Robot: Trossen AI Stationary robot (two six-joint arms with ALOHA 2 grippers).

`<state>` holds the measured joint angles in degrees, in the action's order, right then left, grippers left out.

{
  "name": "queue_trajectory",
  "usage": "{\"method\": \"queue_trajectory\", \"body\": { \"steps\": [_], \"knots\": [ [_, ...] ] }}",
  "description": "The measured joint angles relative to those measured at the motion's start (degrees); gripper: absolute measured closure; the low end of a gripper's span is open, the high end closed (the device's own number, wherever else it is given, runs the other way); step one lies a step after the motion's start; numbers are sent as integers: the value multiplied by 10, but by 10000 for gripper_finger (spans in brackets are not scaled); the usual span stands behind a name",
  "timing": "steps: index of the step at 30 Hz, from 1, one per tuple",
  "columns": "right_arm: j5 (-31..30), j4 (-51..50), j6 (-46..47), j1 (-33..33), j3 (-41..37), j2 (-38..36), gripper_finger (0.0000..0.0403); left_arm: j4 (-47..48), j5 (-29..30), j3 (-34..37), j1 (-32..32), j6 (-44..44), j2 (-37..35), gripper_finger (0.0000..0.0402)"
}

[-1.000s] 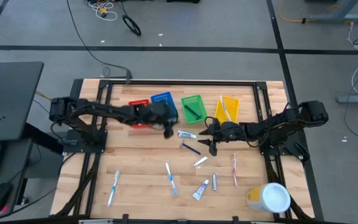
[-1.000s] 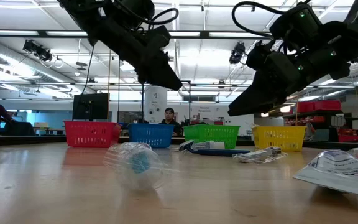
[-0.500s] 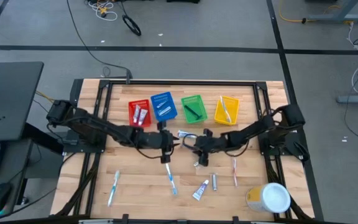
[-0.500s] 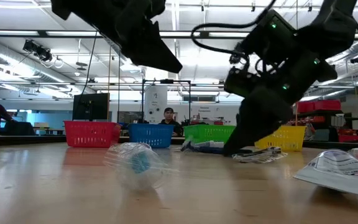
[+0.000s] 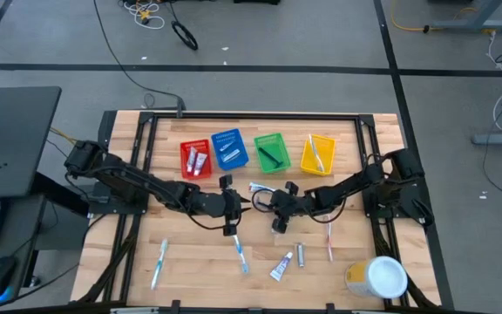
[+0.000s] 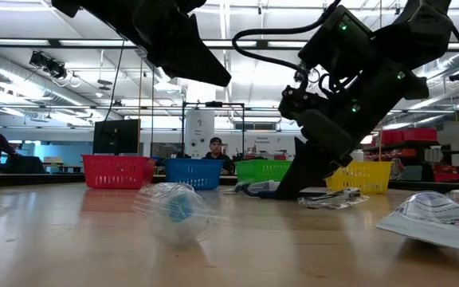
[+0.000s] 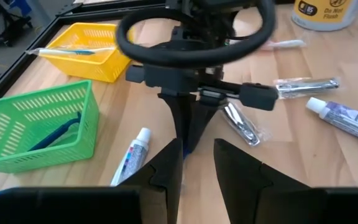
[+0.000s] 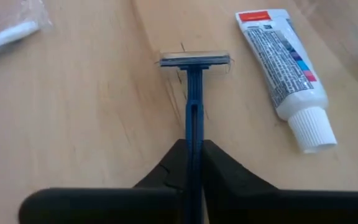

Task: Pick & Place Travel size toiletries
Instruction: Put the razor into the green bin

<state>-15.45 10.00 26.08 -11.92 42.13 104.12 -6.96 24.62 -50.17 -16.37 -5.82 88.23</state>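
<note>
Surface: a wooden plank table inside a large workshop hall; a person sits far behind it.
Bins: red plastic bin, blue plastic bin, green plastic bin and yellow plastic bin stand in one row at the far side of the table.
Right gripper: low at the table middle, fingers pressed together on the handle of the slim blue razor, which lies flat on the wood.
Neighbour: a small white toothpaste tube lies just beside the razor, not touching.
Left gripper: above the table, close to the right one, fingers partly spread, holding nothing.
Other toiletries: toothbrushes and tubes lie scattered on the near half of the table.
Tub: a yellow tub with white lid stands at the near right corner.
</note>
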Motion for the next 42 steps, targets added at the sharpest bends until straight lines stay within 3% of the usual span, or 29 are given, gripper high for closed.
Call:
{"method": "queue_trajectory", "body": {
  "steps": [4,8,14,18,27,29,35,42],
  "knots": [
    [16,26,-8,-1,-2,-8,378,1,3,0,0,-4,0,301],
    [37,27,-60,0,-5,-65,378,1,3,0,-2,-13,0,301],
    [-97,-26,-139,56,-3,-187,378,-1,1,0,-6,-1,0,301],
    [-102,-14,-215,130,-3,-220,378,-2,2,0,-4,0,0,301],
    [3,37,-208,275,-3,-151,376,-3,4,0,-3,20,0,301],
    [26,66,-211,286,-3,-124,375,-3,4,0,-3,20,0,301],
    [20,107,-220,308,-3,-60,374,-3,13,0,-3,14,0,301],
    [68,95,-195,326,-3,-53,342,-2,28,0,-3,5,0,301]
  ]
}}
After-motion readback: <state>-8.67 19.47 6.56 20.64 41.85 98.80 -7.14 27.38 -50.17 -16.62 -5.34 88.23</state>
